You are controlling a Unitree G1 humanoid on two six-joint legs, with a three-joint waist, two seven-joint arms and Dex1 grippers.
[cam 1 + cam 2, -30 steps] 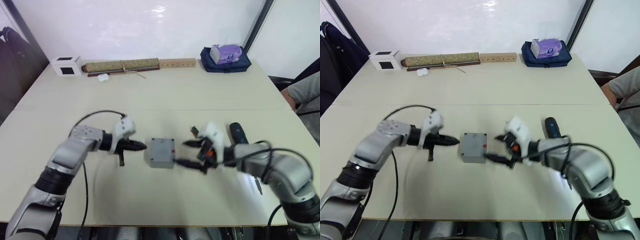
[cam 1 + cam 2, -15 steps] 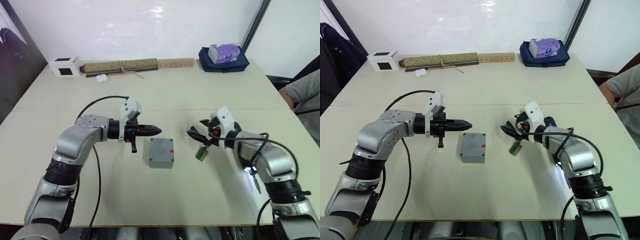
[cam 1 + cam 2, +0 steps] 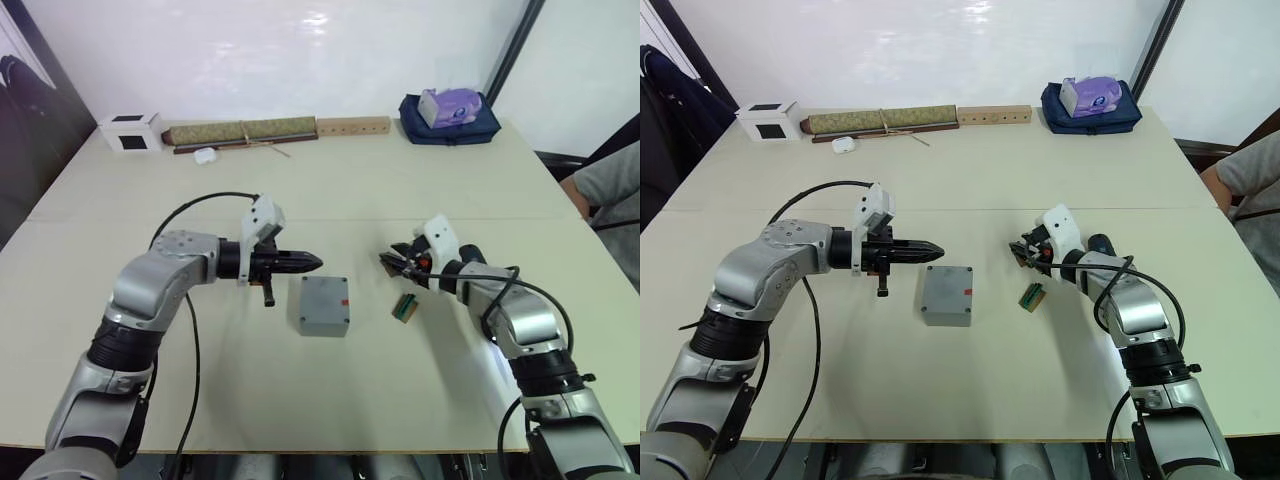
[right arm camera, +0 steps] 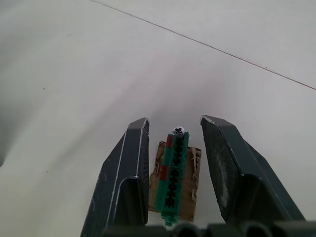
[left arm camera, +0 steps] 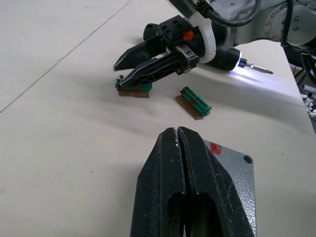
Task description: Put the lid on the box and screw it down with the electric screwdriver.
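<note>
Right gripper (image 4: 173, 148): we see its fingers parted, astride a green strip (image 4: 173, 173) on a brown card that carries a screw at its far end. Nothing is gripped yet.
Left gripper (image 5: 179, 148): fingers pressed together and empty, hovering just left of the box (image 3: 324, 304).
Box: mid-table between the arms, with the lid (image 5: 236, 173) already seated on top and a red sticker on its right side.
Second strip (image 3: 404, 307): lying on the table between box and right gripper, apart from both.
Screwdriver (image 5: 247, 64): beside the right forearm, right of the box, its tip lit; no hand holds it.
Step in hand: we judge the right gripper is going for the screw strip. To do it well, we should keep the strip centred between the fingers, close on its long sides, and not knock the screw off.
Left wrist view: shows the lid's corner hole, both strips and the lit bit, which the head views barely resolve.
Right wrist view: shows the screw head and the gaps on either side of the strip.
Far edge: white cube (image 3: 770, 121), rolled mat (image 3: 883, 121), blue bag (image 3: 1093, 105).
</note>
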